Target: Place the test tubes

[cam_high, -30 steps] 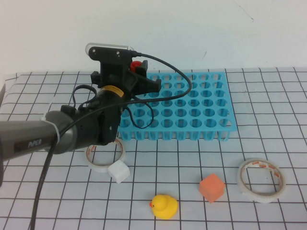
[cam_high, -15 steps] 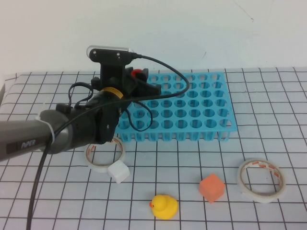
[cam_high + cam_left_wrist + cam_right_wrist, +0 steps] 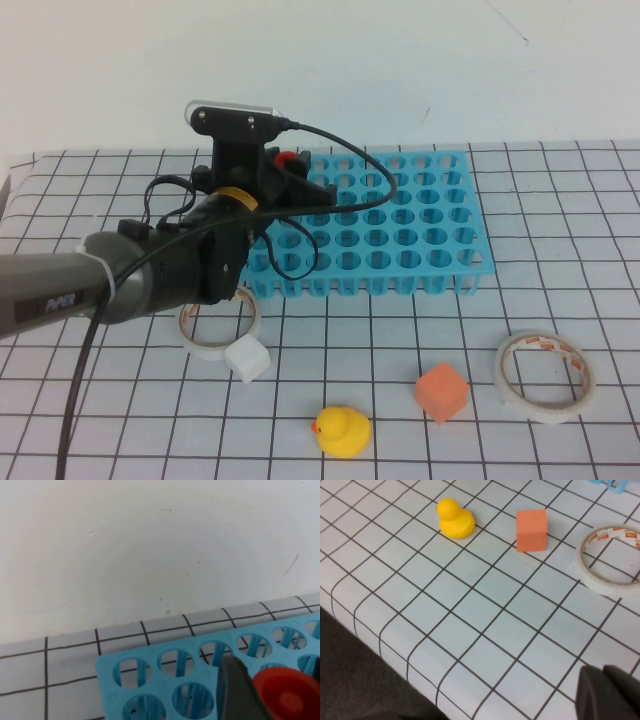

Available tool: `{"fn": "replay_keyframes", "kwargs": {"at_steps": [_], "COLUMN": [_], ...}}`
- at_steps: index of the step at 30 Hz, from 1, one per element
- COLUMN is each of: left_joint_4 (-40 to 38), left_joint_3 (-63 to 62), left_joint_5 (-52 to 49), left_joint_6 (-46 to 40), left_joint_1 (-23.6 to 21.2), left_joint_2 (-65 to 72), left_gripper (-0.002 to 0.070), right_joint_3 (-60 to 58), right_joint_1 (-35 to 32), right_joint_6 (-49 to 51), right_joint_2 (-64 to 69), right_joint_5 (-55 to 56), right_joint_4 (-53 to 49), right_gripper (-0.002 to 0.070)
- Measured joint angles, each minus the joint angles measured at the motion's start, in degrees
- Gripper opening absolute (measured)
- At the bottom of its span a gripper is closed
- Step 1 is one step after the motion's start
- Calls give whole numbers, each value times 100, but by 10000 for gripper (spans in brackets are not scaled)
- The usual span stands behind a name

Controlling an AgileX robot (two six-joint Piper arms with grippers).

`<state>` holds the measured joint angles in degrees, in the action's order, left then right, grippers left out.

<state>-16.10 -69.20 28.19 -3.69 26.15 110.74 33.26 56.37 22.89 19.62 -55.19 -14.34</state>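
Note:
A blue test tube rack [image 3: 420, 215] lies at the back of the gridded table. My left gripper [image 3: 290, 176] hovers over the rack's back-left corner, shut on a test tube whose red cap [image 3: 288, 159] pokes out above the fingers. In the left wrist view the red cap [image 3: 287, 696] sits tight against one dark finger [image 3: 237, 692], with the rack's empty holes [image 3: 175, 662] below; the tube's body is hidden. My right gripper [image 3: 610, 692] is shut with nothing in it, low over the table's front part, outside the high view.
A tape roll [image 3: 546, 375] lies front right; another [image 3: 220, 325] lies partly under the left arm. A white cube [image 3: 247, 358], an orange cube [image 3: 441, 392] and a yellow duck [image 3: 342, 431] stand near the front. The table's front edge [image 3: 380, 640] drops off beside the right gripper.
The left arm has shifted slightly right and lower over the rack's back-left corner, still carrying the red-capped tube. Nothing else has moved.

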Motion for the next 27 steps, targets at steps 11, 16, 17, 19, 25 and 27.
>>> {"fn": "replay_keyframes", "kwargs": {"at_steps": [11,16,17,19,25,27], "left_joint_4": [555,583,583,676,863,863], "left_joint_3": [20,31,42,42,42,42], "left_joint_5": [574,481,471,484,650,672], "left_joint_6": [-329,-339,-339,-339,-464,-614], "left_joint_1": [0,0,0,0,0,0], "left_joint_2": [-21,-129,-189,-375,-1307,-1648], "left_gripper": [372,377,378,378,288,227], "right_joint_3": [0,0,0,0,0,0], "right_joint_1": [0,0,0,0,0,0], "right_joint_6": [0,0,0,0,0,0], "right_joint_2": [0,0,0,0,0,0], "right_joint_5": [-2,-2,-2,-2,-2,-2], "right_joint_4": [0,0,0,0,0,0], "right_gripper": [-1,-1,-1,-1,-1,-1]}}
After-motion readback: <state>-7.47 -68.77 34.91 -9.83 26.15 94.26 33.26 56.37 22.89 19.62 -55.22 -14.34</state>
